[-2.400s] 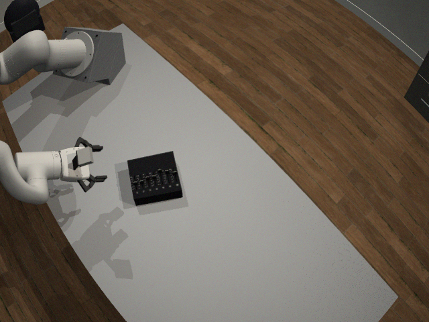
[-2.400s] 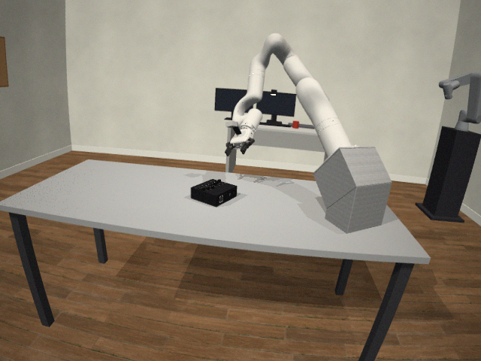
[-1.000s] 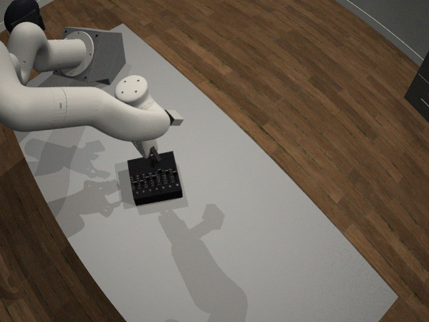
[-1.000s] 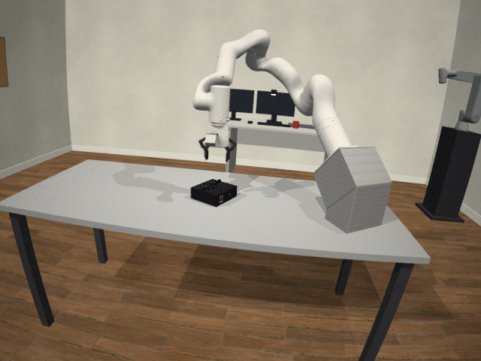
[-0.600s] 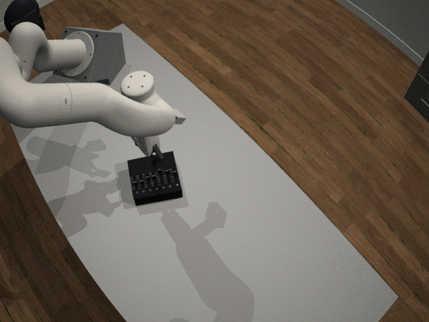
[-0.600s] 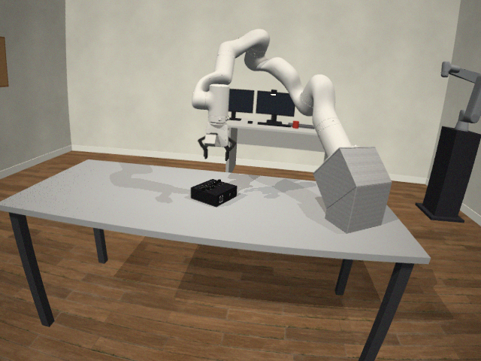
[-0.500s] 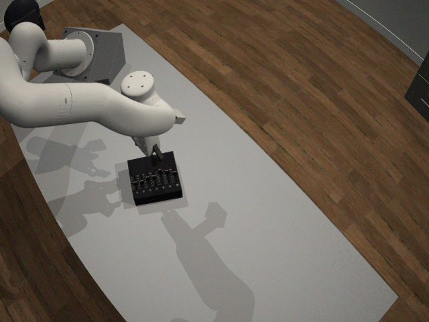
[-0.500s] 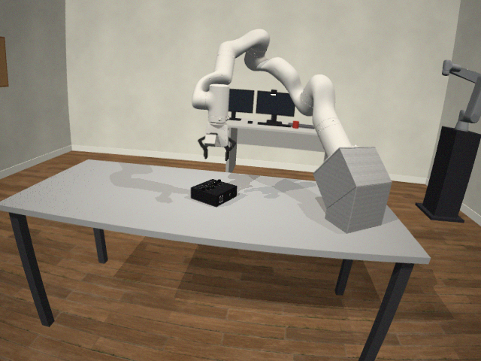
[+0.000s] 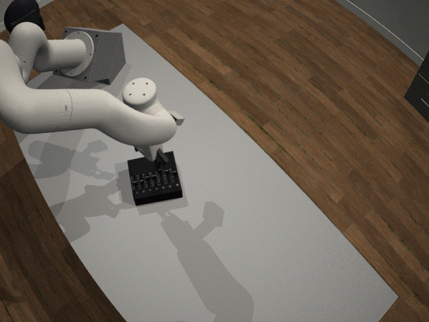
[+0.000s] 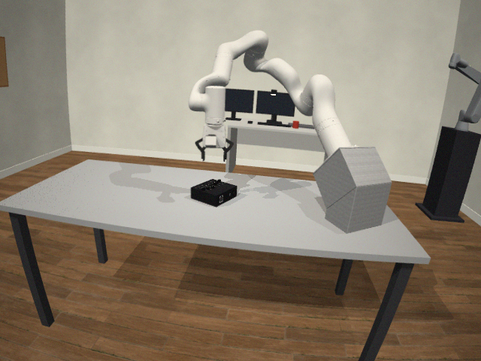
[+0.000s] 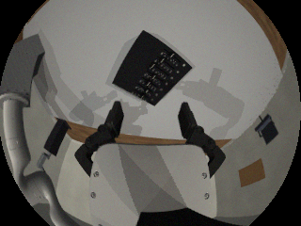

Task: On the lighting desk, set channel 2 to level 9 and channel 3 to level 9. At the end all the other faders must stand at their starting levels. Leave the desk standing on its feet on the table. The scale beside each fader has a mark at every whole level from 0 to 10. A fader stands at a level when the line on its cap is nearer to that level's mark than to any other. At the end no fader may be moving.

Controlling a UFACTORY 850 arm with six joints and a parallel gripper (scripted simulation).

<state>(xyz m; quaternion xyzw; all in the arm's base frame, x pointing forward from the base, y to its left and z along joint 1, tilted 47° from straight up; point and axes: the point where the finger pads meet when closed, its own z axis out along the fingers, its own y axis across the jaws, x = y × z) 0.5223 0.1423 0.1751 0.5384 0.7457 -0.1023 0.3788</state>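
The black lighting desk point(image 9: 155, 180) stands on its feet on the grey table, with a row of several small faders across its top. It also shows in the exterior view point(image 10: 213, 192) and in the wrist view point(image 11: 150, 67). My gripper point(image 10: 213, 153) is open and empty. It points straight down and hangs well above the desk, over its rear part. In the top view the arm hides most of the gripper point(image 9: 157, 157). In the wrist view the two fingers stand wide apart with the desk beyond them. The fader levels are too small to read.
The arm's grey base block point(image 10: 352, 189) stands on the table at the right in the exterior view. A second desk with monitors point(image 10: 259, 102) stands behind the table. A black pedestal with another arm point(image 10: 450, 177) is at the far right.
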